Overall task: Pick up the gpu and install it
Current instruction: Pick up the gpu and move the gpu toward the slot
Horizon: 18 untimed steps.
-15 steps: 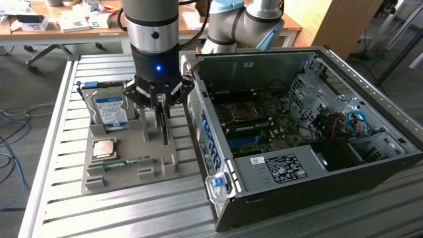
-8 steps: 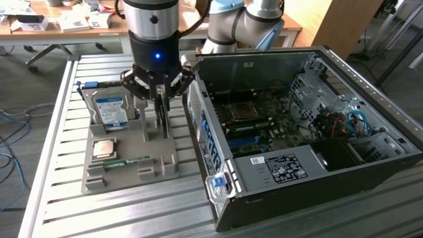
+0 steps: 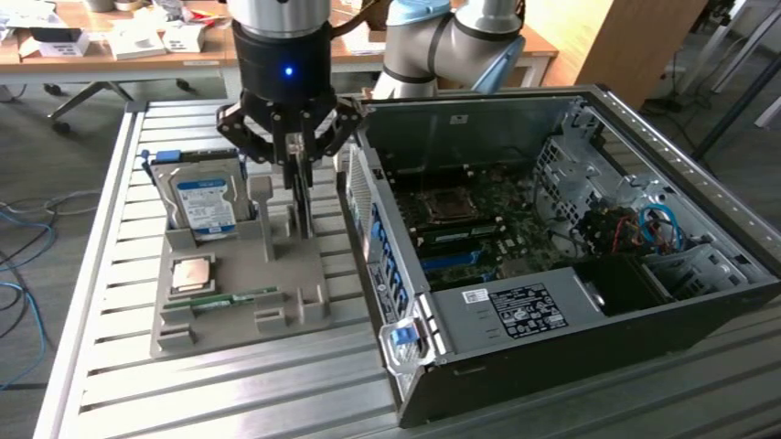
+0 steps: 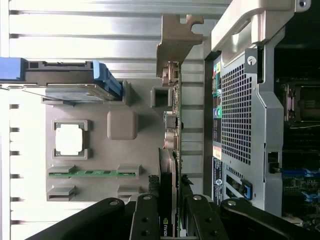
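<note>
Wrist view: the gripper [image 4: 170,222] is seen clamped on the gpu [image 4: 170,165], its fingers [image 4: 145,215] pressed against both faces; the card is held upright on edge over the grey holder [image 4: 100,155], between the hard drive [image 4: 75,92] and the open computer case [image 4: 240,115].

Dark gpu [image 3: 302,206], grey tray [image 3: 259,270]
</note>
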Available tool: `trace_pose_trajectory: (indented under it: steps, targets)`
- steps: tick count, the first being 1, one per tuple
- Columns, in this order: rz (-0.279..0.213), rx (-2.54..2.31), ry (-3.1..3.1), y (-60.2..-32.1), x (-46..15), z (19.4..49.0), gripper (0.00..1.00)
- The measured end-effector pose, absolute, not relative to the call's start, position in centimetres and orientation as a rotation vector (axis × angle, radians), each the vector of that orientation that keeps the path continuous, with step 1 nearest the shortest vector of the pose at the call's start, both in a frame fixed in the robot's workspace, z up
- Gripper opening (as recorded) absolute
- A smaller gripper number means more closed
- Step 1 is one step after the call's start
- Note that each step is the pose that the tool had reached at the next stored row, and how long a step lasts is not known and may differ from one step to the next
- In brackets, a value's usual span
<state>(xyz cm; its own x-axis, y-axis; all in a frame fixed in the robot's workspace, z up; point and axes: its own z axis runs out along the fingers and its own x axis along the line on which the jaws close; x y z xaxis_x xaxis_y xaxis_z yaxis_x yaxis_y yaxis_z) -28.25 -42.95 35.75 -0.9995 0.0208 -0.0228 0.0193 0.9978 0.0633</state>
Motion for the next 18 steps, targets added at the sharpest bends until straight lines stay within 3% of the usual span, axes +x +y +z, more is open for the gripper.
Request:
trace_pose_trajectory:
  steps: [18]
  targets:
    - [0.109, 0.031, 3.116, -42.9, -28.2, 42.0, 0.27]
